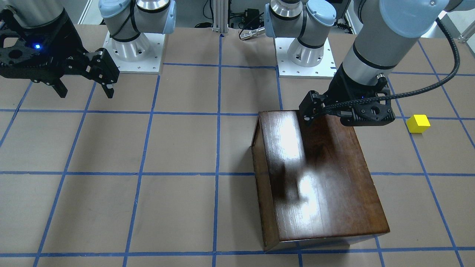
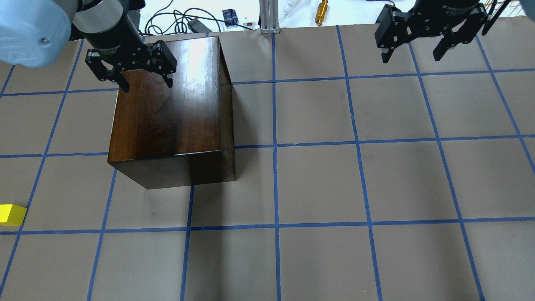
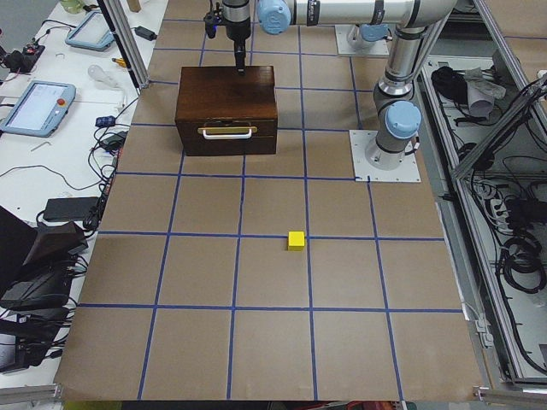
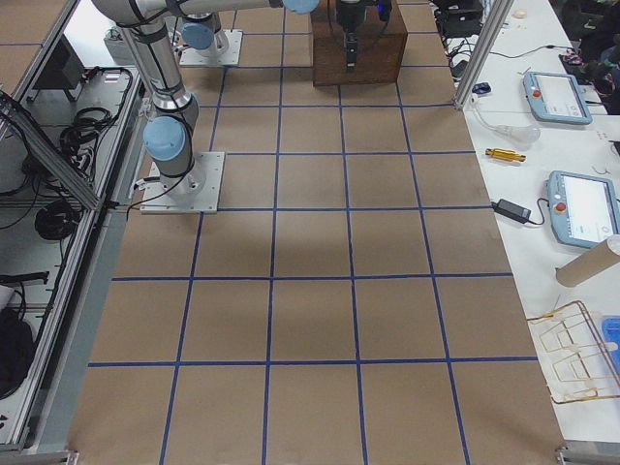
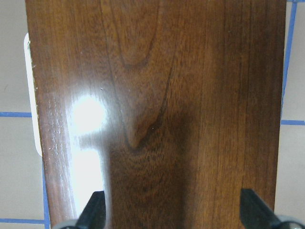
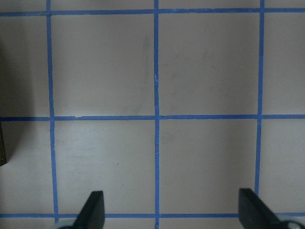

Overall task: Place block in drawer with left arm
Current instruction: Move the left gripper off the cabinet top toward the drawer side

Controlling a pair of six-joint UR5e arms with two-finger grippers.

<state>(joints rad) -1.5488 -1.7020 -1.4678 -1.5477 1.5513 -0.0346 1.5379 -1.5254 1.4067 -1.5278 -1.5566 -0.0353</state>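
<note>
The small yellow block [image 1: 418, 123] lies on the table, apart from the cabinet; it also shows in the overhead view [image 2: 11, 214] and the left side view [image 3: 297, 241]. The dark-brown cabinet [image 2: 167, 117] stands with its drawer [image 3: 226, 137] shut, metal pull on its front. My left gripper [image 2: 147, 85] is open and empty. It hovers over the cabinet's top [image 5: 157, 95] near its far end, well away from the block. My right gripper [image 2: 411, 56] is open and empty above bare table [image 6: 157, 119].
Both arm bases [image 1: 133, 48] [image 1: 304, 52] stand at the robot's edge of the table. Cables and a brass tool [image 2: 322, 8] lie beyond the far edge. Side benches hold pendants [image 3: 38, 102] [image 4: 581, 208]. Blue tape grids the brown table.
</note>
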